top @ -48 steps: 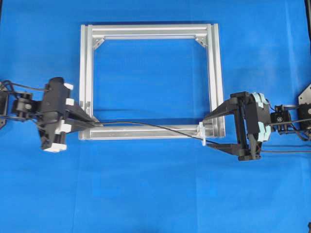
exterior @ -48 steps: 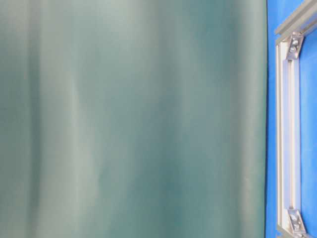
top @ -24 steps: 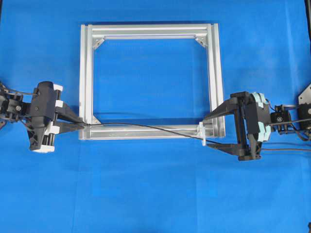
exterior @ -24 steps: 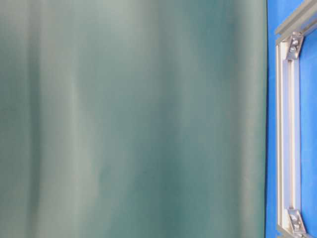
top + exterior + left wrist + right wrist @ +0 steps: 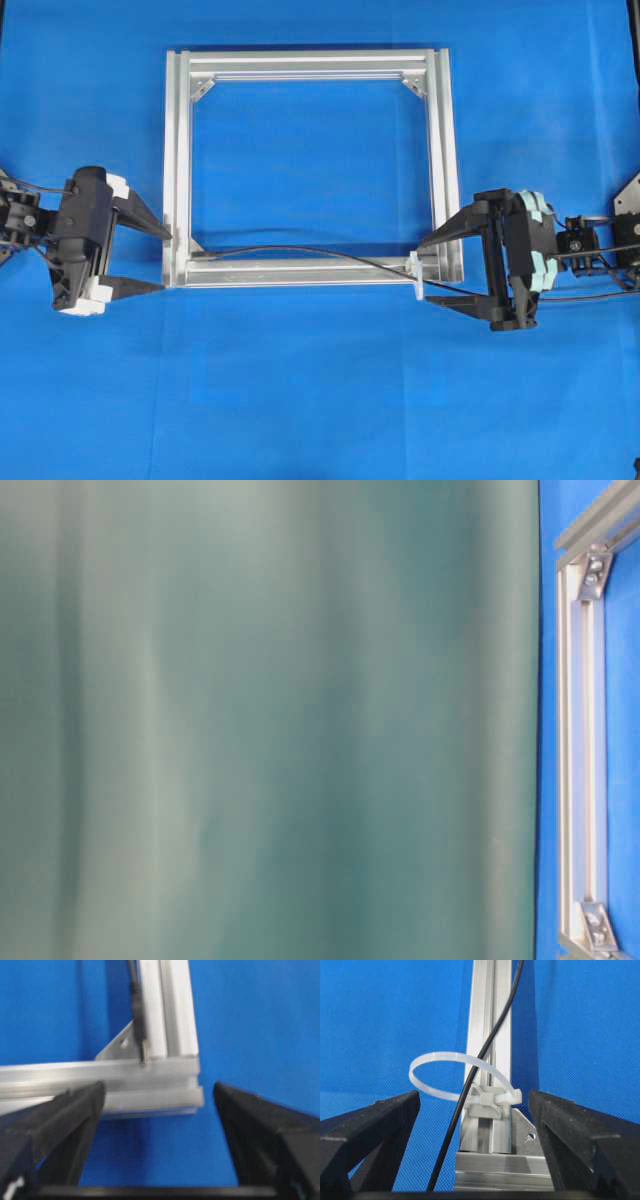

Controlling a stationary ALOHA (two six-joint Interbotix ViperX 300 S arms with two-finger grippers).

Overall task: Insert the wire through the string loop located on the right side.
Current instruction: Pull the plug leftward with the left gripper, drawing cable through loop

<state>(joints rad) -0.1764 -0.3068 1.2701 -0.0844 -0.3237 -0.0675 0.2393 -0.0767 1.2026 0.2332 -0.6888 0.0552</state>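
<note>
The black wire [image 5: 300,255] lies along the near bar of the silver frame [image 5: 310,65]. Its plug [image 5: 136,1010] rests at the frame's near left corner, metal tip [image 5: 144,1057] on the bar. My left gripper [image 5: 163,261] stands open just left of that corner, holding nothing; its fingers [image 5: 75,1110] straddle the corner end. The white string loop [image 5: 415,276] sits at the near right corner. In the right wrist view the wire [image 5: 470,1085] appears to run through the loop [image 5: 435,1057]. My right gripper [image 5: 428,270] is open around the loop, touching nothing.
The frame [image 5: 580,730] lies flat on the blue cloth, with triangular brackets [image 5: 202,88] in its corners. The wire's long end trails right under the right arm [image 5: 570,296]. The table-level view is mostly a blurred green surface.
My left gripper drew back left with the wire's plug, then opened and let it go. The plug now lies on the frame corner and the wire has slackened. The right gripper stayed put.
</note>
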